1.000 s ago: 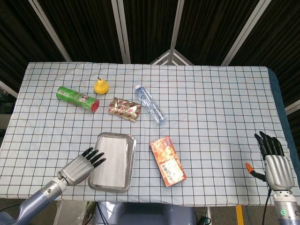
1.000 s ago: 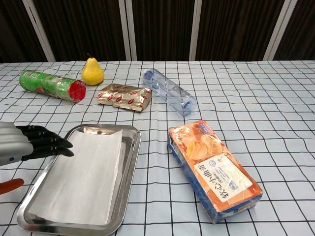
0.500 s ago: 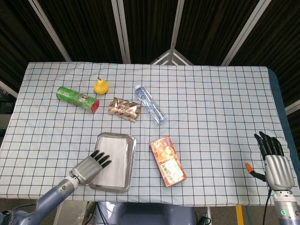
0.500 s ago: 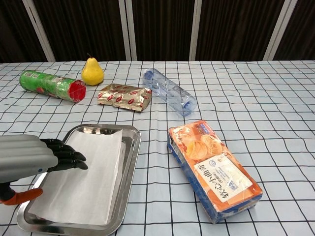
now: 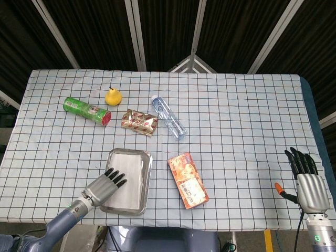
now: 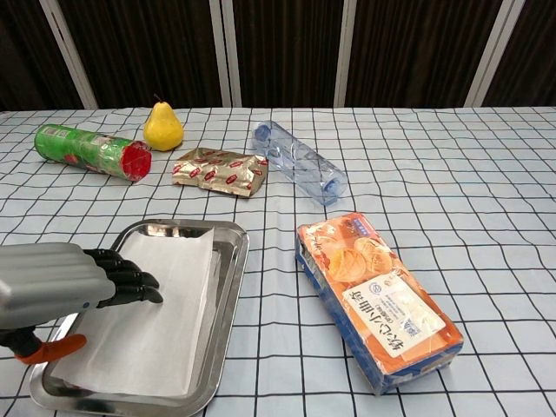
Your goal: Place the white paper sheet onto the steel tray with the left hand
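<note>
The white paper sheet lies flat inside the steel tray near the table's front left. My left hand hovers over the tray's left part, fingers stretched out flat above the paper, holding nothing. Whether its fingertips touch the sheet cannot be made out. My right hand stays at the table's right edge, fingers straight and empty, far from the tray; the chest view does not show it.
An orange snack box lies right of the tray. Farther back are a clear bottle, a foil packet, a green can and a yellow pear.
My left hand has slid rightward and toward the table's near edge, from beside the tray's left rim to over the paper. The sheet and right hand have not moved.
</note>
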`<move>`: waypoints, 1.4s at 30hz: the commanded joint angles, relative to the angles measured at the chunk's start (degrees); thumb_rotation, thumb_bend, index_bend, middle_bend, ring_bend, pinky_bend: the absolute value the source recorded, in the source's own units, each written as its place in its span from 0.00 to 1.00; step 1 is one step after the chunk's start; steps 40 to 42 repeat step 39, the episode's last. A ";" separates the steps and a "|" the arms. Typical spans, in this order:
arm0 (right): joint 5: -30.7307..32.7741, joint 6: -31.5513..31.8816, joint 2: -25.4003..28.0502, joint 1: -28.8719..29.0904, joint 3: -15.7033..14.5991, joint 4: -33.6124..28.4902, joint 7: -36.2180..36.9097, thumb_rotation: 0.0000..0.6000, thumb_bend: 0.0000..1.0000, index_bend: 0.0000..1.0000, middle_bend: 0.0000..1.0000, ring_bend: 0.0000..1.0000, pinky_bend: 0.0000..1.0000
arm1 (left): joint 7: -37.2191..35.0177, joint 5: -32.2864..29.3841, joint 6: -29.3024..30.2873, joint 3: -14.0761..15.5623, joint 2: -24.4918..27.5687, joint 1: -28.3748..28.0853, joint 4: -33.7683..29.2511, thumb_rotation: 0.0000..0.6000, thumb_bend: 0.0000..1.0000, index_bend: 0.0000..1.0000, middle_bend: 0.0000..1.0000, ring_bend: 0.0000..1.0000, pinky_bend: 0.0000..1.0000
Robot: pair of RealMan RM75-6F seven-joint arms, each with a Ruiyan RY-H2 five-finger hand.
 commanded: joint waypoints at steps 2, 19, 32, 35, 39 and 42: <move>-0.03 0.04 0.01 -0.02 -0.01 0.00 0.02 1.00 0.31 0.00 0.00 0.00 0.00 | -0.07 -0.39 0.46 0.33 -0.44 -0.43 0.13 1.00 0.57 0.00 0.00 0.00 0.00; -0.06 0.20 0.00 -0.05 0.03 0.10 0.16 1.00 0.31 0.00 0.00 0.00 0.00 | -2.46 2.83 3.95 1.60 1.64 -0.96 -1.63 1.00 0.55 0.00 0.00 0.00 0.00; -0.58 0.47 -0.13 -0.10 -0.14 0.36 -0.19 1.00 0.31 0.00 0.00 0.00 0.00 | -20.23 25.01 27.70 2.26 10.16 12.27 -6.05 1.00 0.10 0.00 0.00 0.00 0.00; -0.90 0.60 -0.25 -0.04 -0.16 0.57 -0.37 1.00 0.31 0.00 0.00 0.00 0.00 | -26.18 29.82 36.22 3.28 8.94 18.13 -1.56 1.00 0.08 0.00 0.00 0.00 0.00; -1.65 0.96 -0.35 -0.07 -0.38 0.89 -0.83 1.00 0.31 0.00 0.00 0.00 0.00 | -33.32 33.48 44.88 3.98 6.37 24.53 6.04 1.00 0.06 0.00 0.00 0.00 0.00; -1.65 0.96 -0.35 -0.07 -0.38 0.89 -0.83 1.00 0.31 0.00 0.00 0.00 0.00 | -33.32 33.48 44.88 3.98 6.37 24.53 6.04 1.00 0.06 0.00 0.00 0.00 0.00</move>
